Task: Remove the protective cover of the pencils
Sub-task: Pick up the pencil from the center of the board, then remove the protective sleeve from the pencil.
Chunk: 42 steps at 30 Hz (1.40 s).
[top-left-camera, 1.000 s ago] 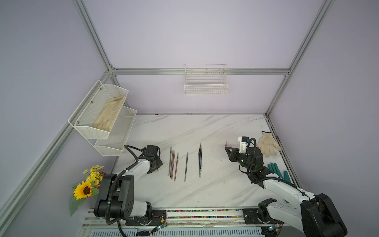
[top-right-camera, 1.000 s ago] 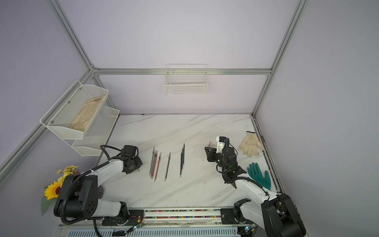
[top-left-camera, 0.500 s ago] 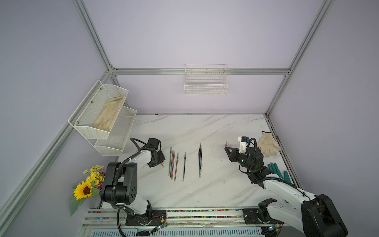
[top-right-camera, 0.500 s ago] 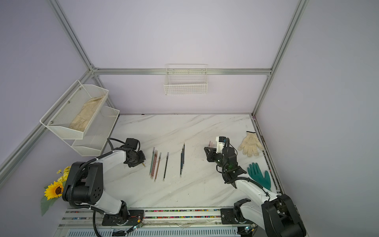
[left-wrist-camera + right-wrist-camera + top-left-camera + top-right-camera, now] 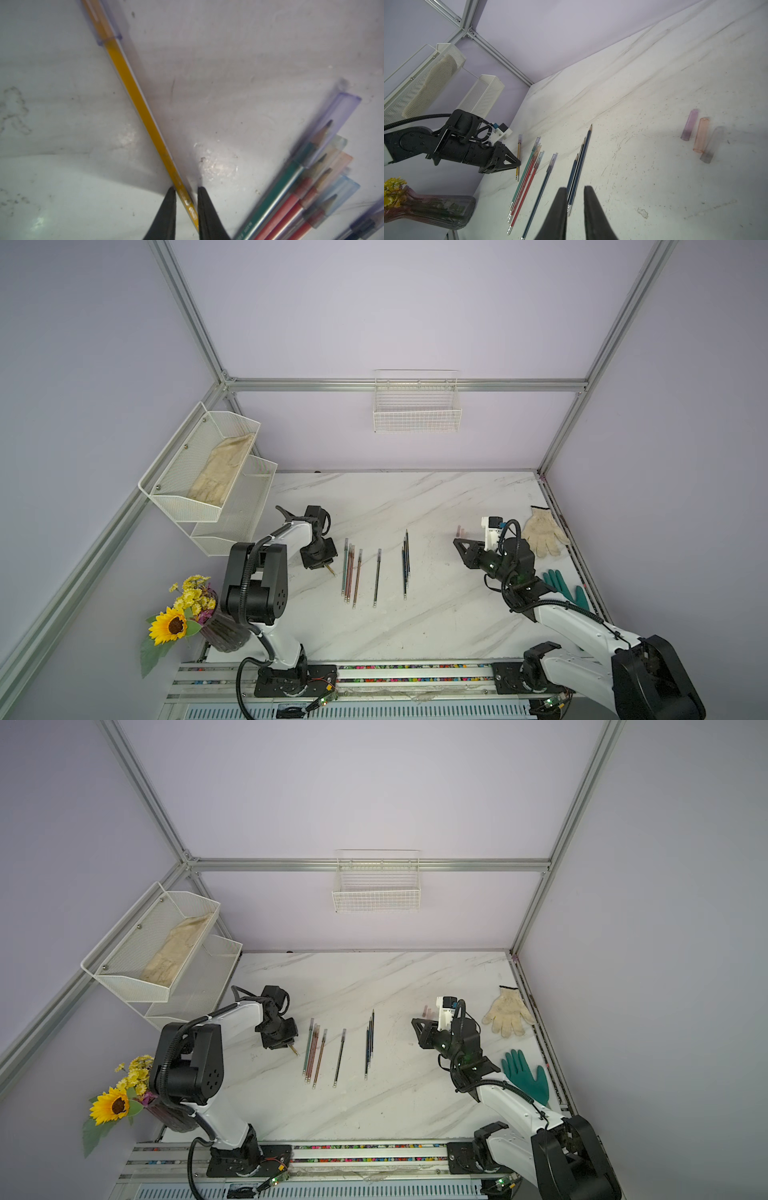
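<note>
Left gripper [image 5: 185,190]: jaws nearly closed on a thin yellow pencil [image 5: 133,83], with both black fingertips [image 5: 170,205] seen against the shaft close to its blunt end. The pencil is slanted and kept near the left edge of the white marble table [image 5: 415,635]. It is resting on the table. A clear purple-tinted cap [image 5: 107,25] is fitted over its tip.

Right gripper [image 5: 574,187]: jaws set a narrow gap apart, nothing held between them. It is raised over the table toward the right edge.

Remaining pencils are laid front to back, tips toward the back edge:
- capped teal and red pencils [image 5: 349,572], bunched side by side just beside the left gripper, on the side toward the table's middle
- single dark capped pencil [image 5: 377,576], a little further toward the middle, apart from the bunch
- dark blue bare-tipped pencils [image 5: 406,564], three, touching one another, at about the middle of the table

Three loose clear caps [image 5: 701,135], tinted purple, orange and grey, are lying together on the table just behind the right gripper.

A cream knit glove [image 5: 544,531] and a teal rubber glove [image 5: 565,589] are lying along the right edge, the cream one nearer the back.
</note>
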### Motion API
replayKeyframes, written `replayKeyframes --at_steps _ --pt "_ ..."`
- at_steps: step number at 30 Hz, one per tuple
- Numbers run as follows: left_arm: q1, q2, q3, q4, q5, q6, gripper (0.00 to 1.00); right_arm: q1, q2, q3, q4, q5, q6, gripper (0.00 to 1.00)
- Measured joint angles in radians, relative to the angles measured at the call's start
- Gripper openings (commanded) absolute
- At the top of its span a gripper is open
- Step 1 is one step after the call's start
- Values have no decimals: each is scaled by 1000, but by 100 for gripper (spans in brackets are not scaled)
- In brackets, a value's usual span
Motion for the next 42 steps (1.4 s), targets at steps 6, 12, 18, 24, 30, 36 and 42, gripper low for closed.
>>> replayKeyframes --at_steps 6,12,18,24,30,36,42 --pt "0 46 64 -85 -21 23 8 0 4 0 0 -17 8 49" --pt "-2 51 72 -98 -29 34 2 0 11 0 -2 -19 9 51" --pt "-5 40 70 -97 -38 34 1 0 11 0 -2 -19 9 51" --pt "-32 8 50 -148 -57 37 1 0 16 0 -1 -22 4 51" --pt "-153 -168 50 -192 -74 39 2 0 72 0 40 -84 3 51" --pt "-315 -381 51 -158 -36 105 6 5 207 50 113 -303 23 51" --pt "-407 -462 51 -100 57 177 5 92 339 199 126 -491 61 50"
